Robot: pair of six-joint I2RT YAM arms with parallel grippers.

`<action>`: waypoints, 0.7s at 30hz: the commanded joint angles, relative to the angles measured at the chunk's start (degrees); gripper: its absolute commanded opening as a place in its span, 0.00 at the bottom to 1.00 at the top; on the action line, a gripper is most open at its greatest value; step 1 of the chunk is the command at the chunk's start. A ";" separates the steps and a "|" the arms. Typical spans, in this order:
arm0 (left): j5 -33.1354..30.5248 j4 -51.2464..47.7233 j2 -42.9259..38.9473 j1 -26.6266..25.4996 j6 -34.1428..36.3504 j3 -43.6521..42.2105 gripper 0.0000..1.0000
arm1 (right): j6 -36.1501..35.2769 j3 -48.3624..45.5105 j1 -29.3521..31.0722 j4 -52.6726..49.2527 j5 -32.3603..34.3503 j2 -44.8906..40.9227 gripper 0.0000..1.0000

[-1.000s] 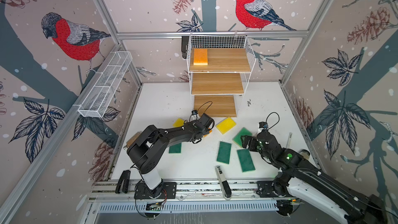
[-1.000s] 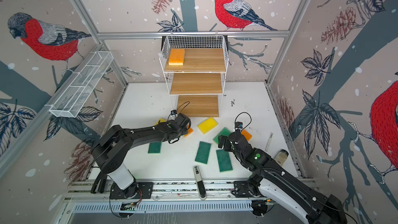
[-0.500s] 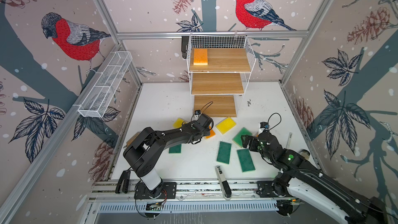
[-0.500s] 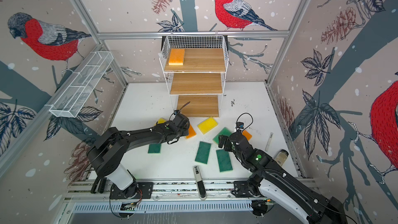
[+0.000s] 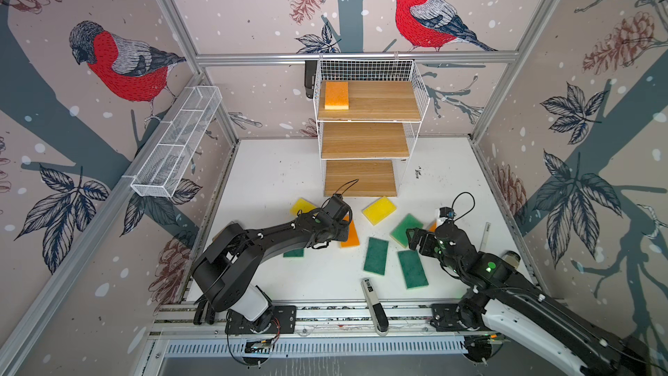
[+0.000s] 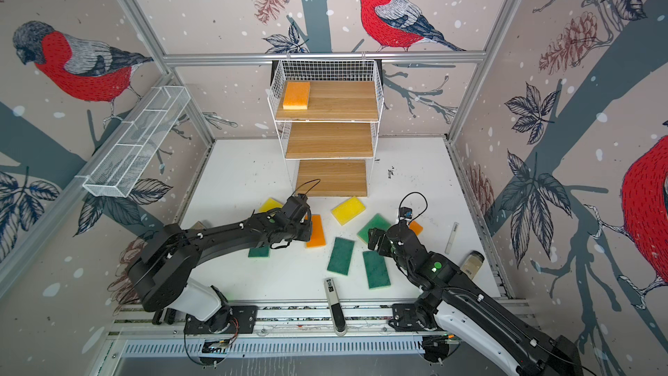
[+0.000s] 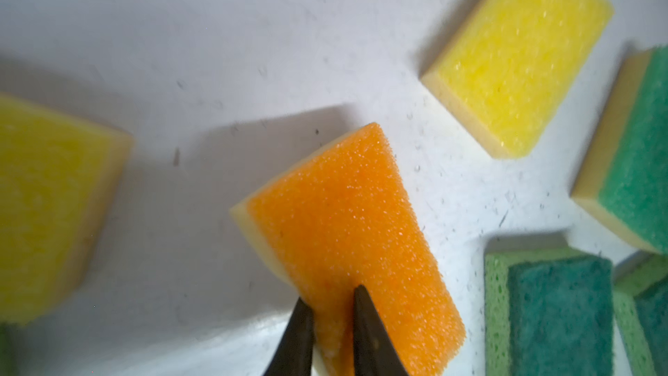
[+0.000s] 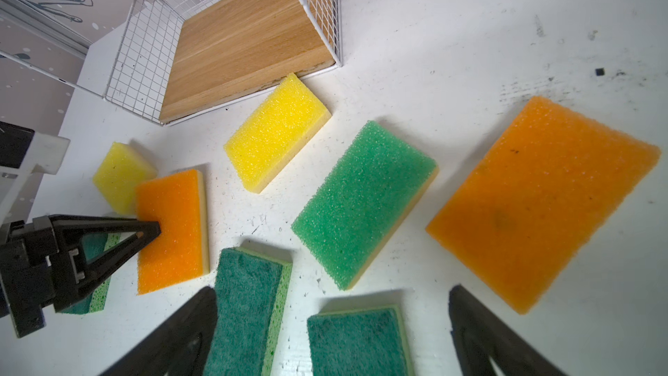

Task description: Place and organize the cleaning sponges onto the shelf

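Left end effector [image 7: 330, 302] has its fingers drawn narrow and pinching the edge of an orange sponge [image 7: 347, 229], the pale underlayer caught between them. In both top views this sponge [image 5: 351, 236] lies near the middle of the white table [image 5: 274, 175], just in front of the shelf's lowest board. From the right wrist view the black finger [image 8: 144, 229] presses against the sponge's long side. Whether the sponge is clear of the table I cannot tell.

Right end effector [image 8: 332, 292] stands wide and holds nothing. It hovers over the right part of the table, above two dark green sponges [image 5: 376, 255] [image 5: 412, 269] that lie side by side.

Against the far wall, the shelf [image 5: 365, 141] carries a second orange sponge [image 5: 336, 95] at the left end of its top board; the middle and lowest boards are bare.

On the table, one yellow sponge [image 5: 379, 210] touches the lowest board's near right corner, and another yellow sponge [image 5: 303, 205] lies left of the left end effector. A lighter green sponge [image 5: 406, 226] lies right of the first yellow one, with a third orange sponge [image 8: 542, 204] farther right, mostly hidden by the right arm in both top views. A fourth green sponge [image 5: 293, 253] shows beneath the left arm.
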 commanded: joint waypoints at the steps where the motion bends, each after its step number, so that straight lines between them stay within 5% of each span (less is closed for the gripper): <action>1: 4.47 -5.47 1.05 -2.25 3.94 -0.61 0.20 | 1.59 -0.32 0.09 0.79 -0.79 0.35 0.99; 13: -6.96 -16.10 -12.43 -6.11 -2.92 -6.73 0.21 | 1.69 0.33 0.79 2.13 -1.00 2.19 0.99; 21: -13.98 -17.76 -12.27 -5.94 -6.37 -4.59 0.66 | 2.22 0.58 2.17 4.20 -1.17 4.72 0.99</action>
